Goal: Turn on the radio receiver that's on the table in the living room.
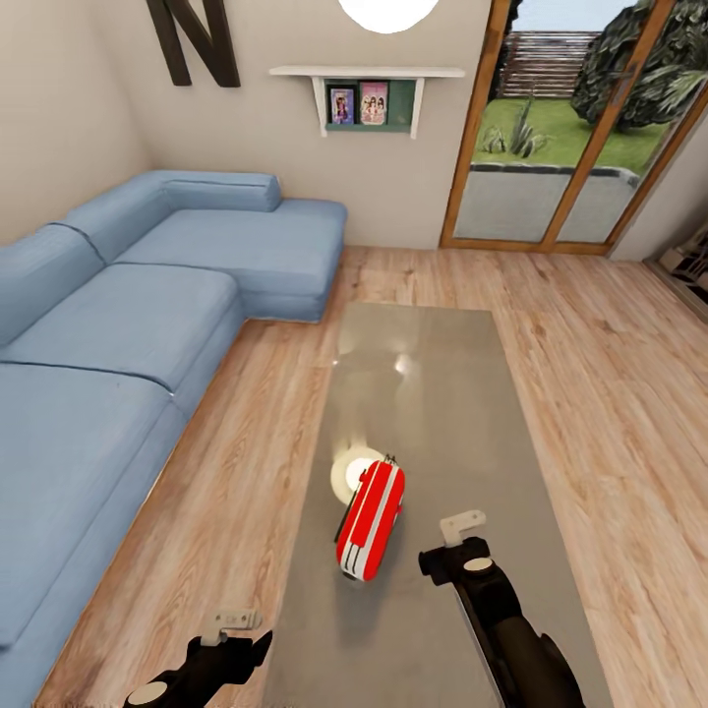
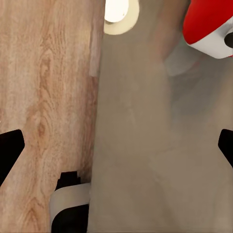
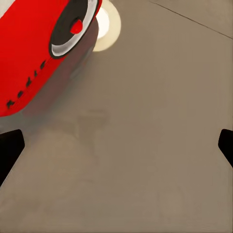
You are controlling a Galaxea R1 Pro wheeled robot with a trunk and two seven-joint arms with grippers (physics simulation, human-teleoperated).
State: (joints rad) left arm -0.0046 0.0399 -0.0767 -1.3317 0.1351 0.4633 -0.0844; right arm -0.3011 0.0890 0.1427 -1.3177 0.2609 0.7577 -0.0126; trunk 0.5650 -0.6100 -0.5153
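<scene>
Glossy grey table (image 1: 442,393): radio receiver (image 1: 371,519) near right gripper (image 1: 462,528), fingers spread; a hard sideways nudge could slide it off-switch.

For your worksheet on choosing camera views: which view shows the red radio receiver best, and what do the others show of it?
The head view: the whole radio receiver lies on the grey table, between both arms. The right wrist view shows its red side and a round dial close up. The left wrist view catches one red-and-white corner.
</scene>
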